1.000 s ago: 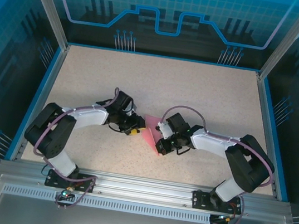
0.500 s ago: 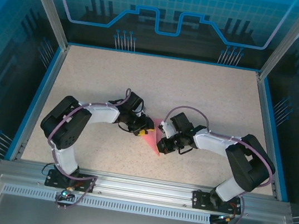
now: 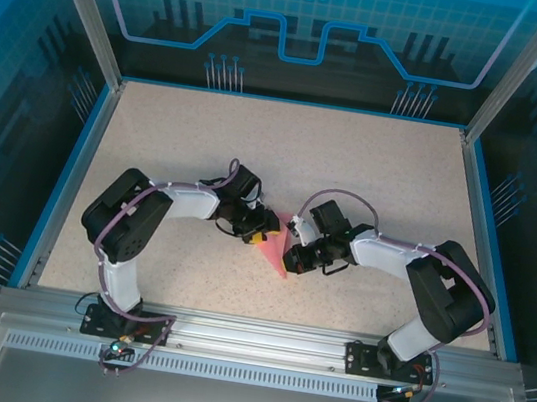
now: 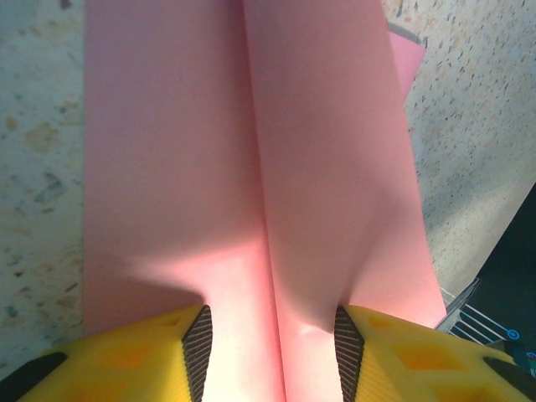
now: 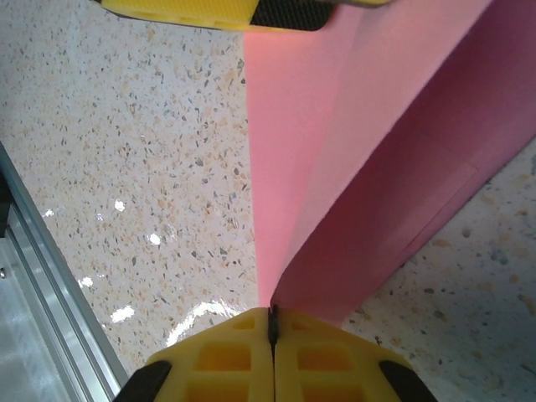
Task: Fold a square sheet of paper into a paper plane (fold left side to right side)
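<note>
Paper plane sits in the middle of the table, between the two wrists. Right gripper is clamped on the edge of the raised flap, jaws fully together on the paper. Left gripper is spread wide, pads straddling the centre crease. Can't tell if they touch the sheet. My read: you're mid-fold, carrying the flap across. Pin the crease flat with the left first. Then swing the right low and slow so the edges line up. Thin paper, so it will likely buckle or tear if you pull.
</note>
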